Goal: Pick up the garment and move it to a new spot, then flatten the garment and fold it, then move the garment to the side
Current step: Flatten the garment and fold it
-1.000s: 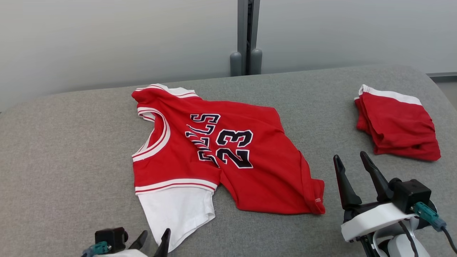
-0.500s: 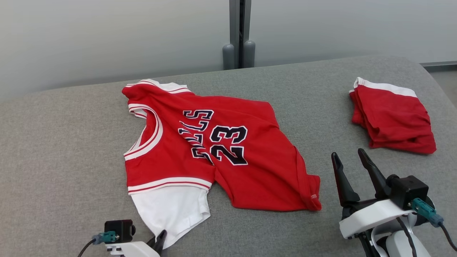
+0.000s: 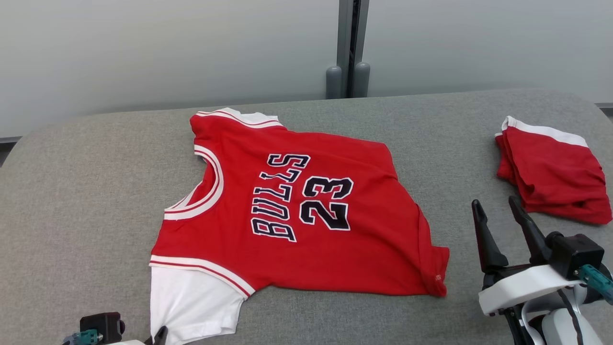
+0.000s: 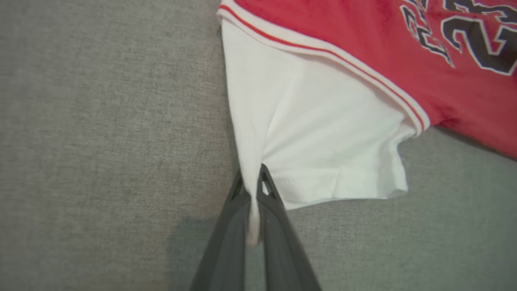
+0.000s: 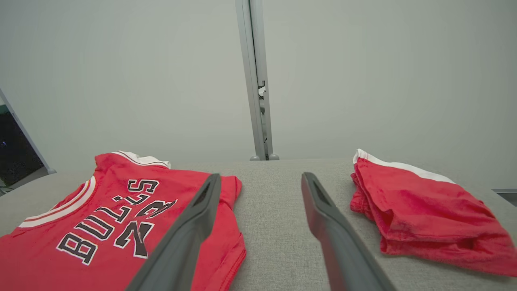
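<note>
Jaws of left gripper (image 4: 251, 178) pressed together, white cloth clamped between the fingers (image 4: 228, 242). It is the near hem corner of the sleeve (image 4: 323, 133), and a thin strip of it runs down between the two fingers. Creases fan out from the pinch point up the sleeve. In the head view this gripper sits at the bottom edge, lower left, tip on the sleeve's near corner.

Jaws of right gripper (image 3: 494, 202) spread wide, nothing between them, nothing held. It's at lower right of the head view, fingers pointing away from the robot, near the jersey's right hem corner but not touching it. It's well above the surface, not touching it.

The jersey (image 3: 297, 211) is red, "BULLS 23" face up, lying mostly flat in the middle of the grey surface (image 3: 72, 191). It's turned sideways, neck opening to the robot's left, bottom hem to the right. White sleeve on the near-left side, another white edge at the far side. Right hem wrinkled, near-right corner bunched.

Folded red cloth (image 3: 550, 177) with a white band lies far right, well apart from the jersey, beyond the right gripper. Behind the surface is a pale wall with a grey post (image 3: 352, 43).
</note>
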### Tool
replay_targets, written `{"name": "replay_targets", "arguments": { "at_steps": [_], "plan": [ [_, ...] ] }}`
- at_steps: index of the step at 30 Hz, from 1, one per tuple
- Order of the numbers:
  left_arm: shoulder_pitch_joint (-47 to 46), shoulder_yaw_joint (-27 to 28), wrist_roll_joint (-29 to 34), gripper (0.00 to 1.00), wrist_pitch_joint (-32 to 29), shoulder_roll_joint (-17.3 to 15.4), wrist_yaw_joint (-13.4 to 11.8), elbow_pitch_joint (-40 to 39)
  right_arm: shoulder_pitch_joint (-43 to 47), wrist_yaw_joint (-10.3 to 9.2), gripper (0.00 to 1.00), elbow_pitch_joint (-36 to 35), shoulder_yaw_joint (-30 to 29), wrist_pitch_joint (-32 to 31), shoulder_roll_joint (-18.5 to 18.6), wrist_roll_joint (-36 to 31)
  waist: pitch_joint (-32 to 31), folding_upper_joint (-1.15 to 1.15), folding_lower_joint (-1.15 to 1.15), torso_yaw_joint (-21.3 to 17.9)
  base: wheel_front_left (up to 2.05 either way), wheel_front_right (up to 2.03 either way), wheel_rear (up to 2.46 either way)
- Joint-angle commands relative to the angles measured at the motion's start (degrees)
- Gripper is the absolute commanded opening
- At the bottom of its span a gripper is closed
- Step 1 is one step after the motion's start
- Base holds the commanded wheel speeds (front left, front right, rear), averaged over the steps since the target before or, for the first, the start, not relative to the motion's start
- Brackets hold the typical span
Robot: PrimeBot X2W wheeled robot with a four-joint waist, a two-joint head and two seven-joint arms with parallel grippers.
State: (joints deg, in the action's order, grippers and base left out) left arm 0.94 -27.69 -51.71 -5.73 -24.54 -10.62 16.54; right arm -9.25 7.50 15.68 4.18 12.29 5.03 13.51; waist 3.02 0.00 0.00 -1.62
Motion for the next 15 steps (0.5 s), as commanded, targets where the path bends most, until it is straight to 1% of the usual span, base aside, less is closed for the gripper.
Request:
{"name": "replay_targets", "arguments": {
  "at_steps": [1,2,4,10,12,13,15],
  "plan": [
    [0.5,0.4,0.0,0.0,-0.3,-0.5,-1.1,-1.0,0.3,0.0,1.0,-0.3,-0.6,-0.3,0.5,-0.4,0.0,0.0,0.0,0.2,0.0,0.0,0.0],
    [0.8,0.4,0.0,0.0,-0.6,-0.7,-1.7,-1.7,0.3,0.0,1.0,-0.5,-0.8,-0.4,0.5,-0.4,0.0,0.0,0.0,0.3,0.0,0.0,0.0],
    [1.2,0.5,0.4,1.0,-0.6,-0.9,-2.8,-2.8,0.4,0.0,1.0,-0.7,-1.1,-0.5,0.5,-0.6,0.1,0.0,0.0,0.3,0.0,0.0,0.0],
    [-0.3,1.8,5.5,1.0,5.0,-2.2,-7.7,-8.0,1.9,0.0,1.0,-1.3,-1.0,-1.0,0.6,-1.0,-0.1,0.0,0.0,0.3,0.0,0.0,0.0],
    [-0.9,2.2,7.7,1.0,8.0,-2.4,-9.0,-10.7,2.4,0.0,1.0,-1.6,-1.0,-1.0,0.7,-1.1,-0.3,0.0,0.0,0.2,0.0,0.0,0.0],
    [-1.4,2.4,9.8,1.0,11.6,-1.9,-9.7,-13.4,3.1,0.0,1.0,-1.8,0.0,-1.1,0.6,-1.0,-0.6,0.0,0.0,0.1,0.0,0.0,0.0],
    [-1.8,1.9,12.3,1.0,15.5,-1.4,-9.5,-14.8,3.8,0.0,1.0,-2.0,1.5,-1.4,0.6,-0.7,-0.8,0.0,0.0,-0.2,0.0,0.0,0.0]
  ]
}}
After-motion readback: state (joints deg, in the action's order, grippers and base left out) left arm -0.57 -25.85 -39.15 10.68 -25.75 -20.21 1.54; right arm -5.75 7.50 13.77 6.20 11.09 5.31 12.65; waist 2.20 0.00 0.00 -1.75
